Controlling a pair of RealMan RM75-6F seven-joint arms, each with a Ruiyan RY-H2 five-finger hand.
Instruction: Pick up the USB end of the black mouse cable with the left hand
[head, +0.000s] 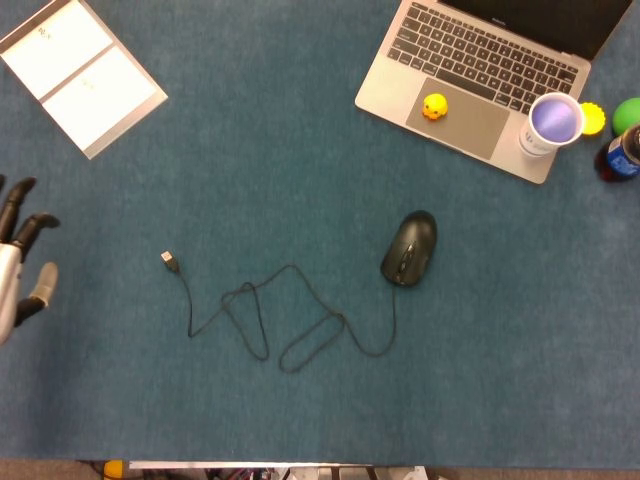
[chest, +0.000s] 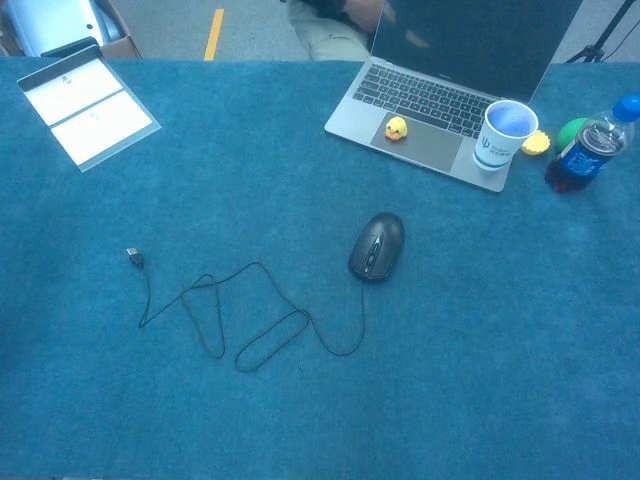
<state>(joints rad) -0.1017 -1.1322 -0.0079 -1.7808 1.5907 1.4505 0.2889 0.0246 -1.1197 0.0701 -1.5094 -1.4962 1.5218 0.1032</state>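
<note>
- Teal-blue carpet-like cloth (head: 300, 170) covers the whole table, and on it the black corded mouse (head: 409, 248) sits right of centre, just below the open silver laptop (head: 470, 70).
- From the mouse the thin black cable (head: 290, 320) trails leftward in loose loops, and it ends at the small metal-tipped USB plug (head: 169, 261), lying flat on the cloth, left of centre; the chest view shows that plug (chest: 133, 256) alone on bare cloth.
- At the left edge of the head view comes the left hand (head: 18, 272), black-tipped fingers (head: 18, 198) spread apart, holding nothing, well apart from the plug. The chest view does not show it.
- No right hand in either view.
- Handling, as I judge it: the plug looks tiny, rigid and very light, while the cable behind it is limp and will simply drag along, perhaps pulling its loops straight.
- Best hold looks like a pinch across the plug's hard body, thumb against a finger, not on the soft cord, which could slip through.
- Risk: the plug lies low on the fuzzy cloth, so fingertips may nudge it away rather than get under it.
- Off to the side: a white paper cup (head: 553, 122), a little yellow duck toy (head: 434, 106) on the laptop, and a white framed card (head: 80, 73) top left.
</note>
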